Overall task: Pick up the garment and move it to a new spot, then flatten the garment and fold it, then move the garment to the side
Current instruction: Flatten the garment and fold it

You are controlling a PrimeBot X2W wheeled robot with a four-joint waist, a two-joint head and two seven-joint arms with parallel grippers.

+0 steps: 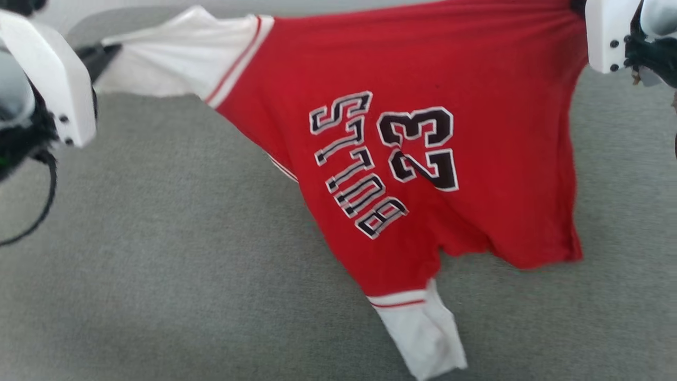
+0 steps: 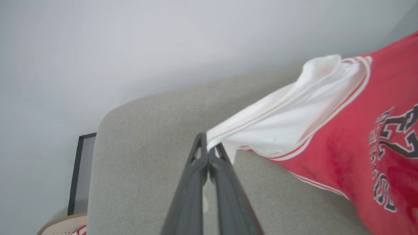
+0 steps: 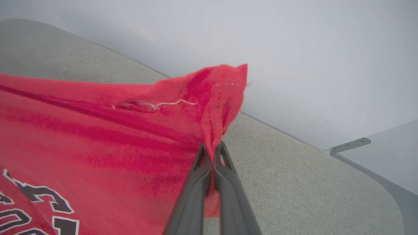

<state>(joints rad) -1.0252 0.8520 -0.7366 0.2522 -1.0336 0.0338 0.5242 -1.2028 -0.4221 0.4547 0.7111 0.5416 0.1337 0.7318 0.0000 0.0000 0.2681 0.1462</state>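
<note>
reading "bulls 23", garment pinched by left end effector, right end effector

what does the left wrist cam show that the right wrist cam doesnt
Left wrist view: the left gripper shut on the garment by its white sleeve, and a dark frame beside the grey cushion. Right wrist view: the right gripper shut on a red hem corner with a loose white thread. Both: red cloth with black lettering, the grey cushion, a pale wall.
</note>
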